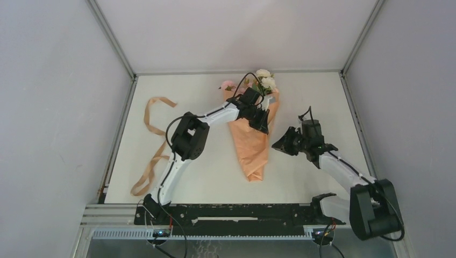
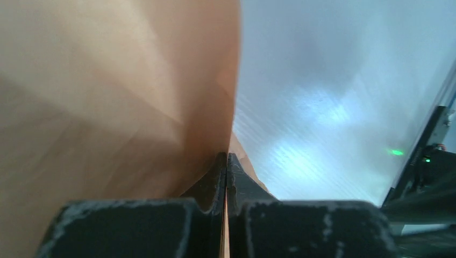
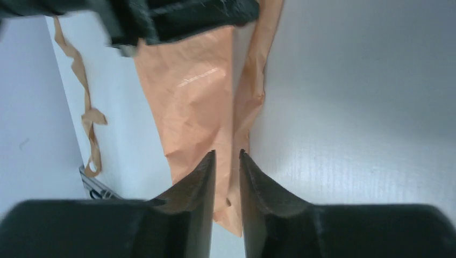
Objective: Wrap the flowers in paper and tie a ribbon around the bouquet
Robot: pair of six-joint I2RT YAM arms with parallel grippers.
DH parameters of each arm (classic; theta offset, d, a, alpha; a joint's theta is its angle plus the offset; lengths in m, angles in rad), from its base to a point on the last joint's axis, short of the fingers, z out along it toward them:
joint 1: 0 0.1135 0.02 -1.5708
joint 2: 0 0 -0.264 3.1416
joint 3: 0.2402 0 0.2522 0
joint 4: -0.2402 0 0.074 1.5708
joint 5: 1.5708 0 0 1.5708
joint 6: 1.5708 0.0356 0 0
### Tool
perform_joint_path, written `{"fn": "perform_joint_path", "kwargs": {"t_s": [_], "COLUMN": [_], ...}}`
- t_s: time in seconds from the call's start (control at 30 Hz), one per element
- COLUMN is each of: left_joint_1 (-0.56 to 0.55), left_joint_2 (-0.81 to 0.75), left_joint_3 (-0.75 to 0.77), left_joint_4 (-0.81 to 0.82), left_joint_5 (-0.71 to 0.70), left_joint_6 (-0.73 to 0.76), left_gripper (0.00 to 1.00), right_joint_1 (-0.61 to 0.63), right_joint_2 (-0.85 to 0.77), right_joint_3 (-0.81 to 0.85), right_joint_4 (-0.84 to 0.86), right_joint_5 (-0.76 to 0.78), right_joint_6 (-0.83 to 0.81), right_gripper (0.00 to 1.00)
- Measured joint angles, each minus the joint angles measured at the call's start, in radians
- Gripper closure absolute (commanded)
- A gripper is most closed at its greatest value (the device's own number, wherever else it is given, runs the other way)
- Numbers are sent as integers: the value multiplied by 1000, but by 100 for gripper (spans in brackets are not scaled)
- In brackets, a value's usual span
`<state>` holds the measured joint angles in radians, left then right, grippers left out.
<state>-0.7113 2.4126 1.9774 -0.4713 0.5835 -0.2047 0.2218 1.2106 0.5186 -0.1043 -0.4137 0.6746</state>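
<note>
The bouquet (image 1: pixel 251 145) lies mid-table, a cone of orange-tan paper with its point toward me. White and pink flowers (image 1: pixel 264 79) stick out of its far, wide end. My left gripper (image 1: pixel 262 122) rests on the cone's upper right side, shut on a fold of the paper (image 2: pixel 107 97); a thin orange edge shows between its closed jaws (image 2: pixel 227 156). My right gripper (image 1: pixel 278 144) hovers just right of the cone, apart from it, jaws narrowly open (image 3: pixel 227 155) with nothing between them. The paper (image 3: pixel 193 91) lies beyond them. The tan ribbon (image 1: pixel 153 145) curls along the table's left edge.
White table (image 1: pixel 322 97) inside a grey-walled enclosure with metal corner posts. A black rail (image 1: pixel 231 215) with the arm bases runs along the near edge. The left arm's black wrist (image 3: pixel 172 16) crosses the top of the right wrist view. The ribbon (image 3: pixel 86 107) shows at left there.
</note>
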Motion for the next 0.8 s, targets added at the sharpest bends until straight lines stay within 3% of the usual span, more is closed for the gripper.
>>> {"fn": "perform_joint_path", "kwargs": {"t_s": [0.07,0.17,0.37,0.43,0.53,0.57,0.63,0.73,0.8], "left_joint_1": [0,1,-1,-1,-2,-2,-2,-2,-2], "left_joint_2": [42,55,55,55,55,55,55,55,55], "left_joint_3": [19,42,56,56,56,56,61,106,169], "left_joint_4": [-11,-18,-19,-21,-23,-25,-34,-87,-137], "left_joint_5": [-8,-11,-33,-36,-41,-43,-47,-58,-61], "left_joint_6": [4,8,31,34,41,42,51,75,93], "left_gripper": [100,100,100,100,95,90,67,43,38], "right_joint_1": [-16,-37,-21,-11,6,9,8,-7,-24], "right_joint_2": [-62,-74,135,205,284,291,293,293,286], "right_joint_3": [0,3,60,77,98,98,98,90,61], "right_joint_4": [-31,-30,9,34,62,68,68,77,98], "right_joint_5": [22,-2,-79,-106,-137,-141,-142,-135,-126], "right_joint_6": [-26,-69,-100,-103,-114,-120,-127,-123,-112], "right_gripper": [51,44,40,47,71,79,94,100,100]}}
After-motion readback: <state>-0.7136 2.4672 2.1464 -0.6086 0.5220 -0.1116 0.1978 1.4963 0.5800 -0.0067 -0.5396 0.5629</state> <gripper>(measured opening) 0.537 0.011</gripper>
